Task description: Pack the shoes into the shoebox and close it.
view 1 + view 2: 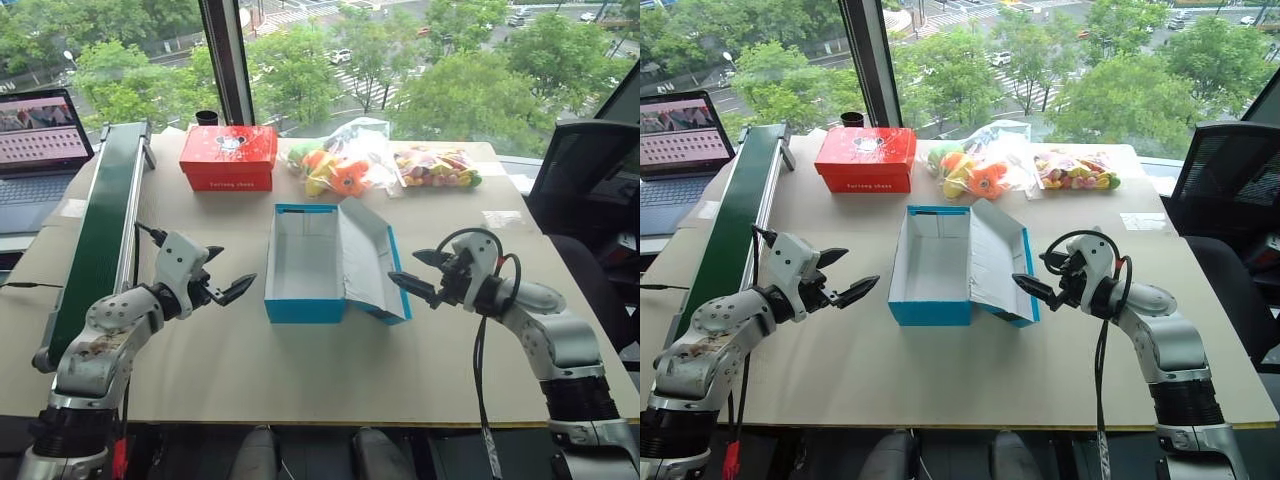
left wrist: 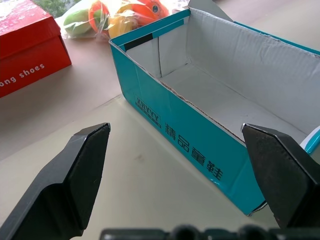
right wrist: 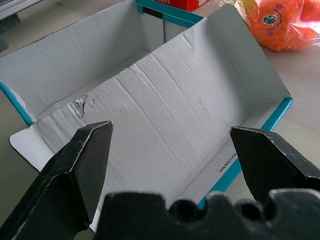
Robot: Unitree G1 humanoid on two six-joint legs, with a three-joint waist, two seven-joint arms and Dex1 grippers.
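Observation:
The blue shoebox [image 1: 300, 300] stands open in the middle of the table, its white inside empty. Its hinged lid [image 1: 368, 262] leans out to the right, white side up. The shoes are out of view. My left gripper [image 1: 232, 266] hovers open just left of the box, pointing at its blue side wall [image 2: 190, 142]. On the other side, my right gripper [image 1: 405, 268] is open too, close to the lid's outer edge and pointing at the lid's white inner face [image 3: 180, 100]. Neither gripper holds or touches anything.
A red box [image 1: 229, 157] with white lettering sits at the back left of the table [image 1: 300, 380]. Beside it lie two clear bags of plush toys [image 1: 340, 165] [image 1: 437, 166]. A green conveyor belt [image 1: 100, 235] runs along the left edge, past a laptop [image 1: 40, 140]. A black chair [image 1: 585, 170] stands at the right.

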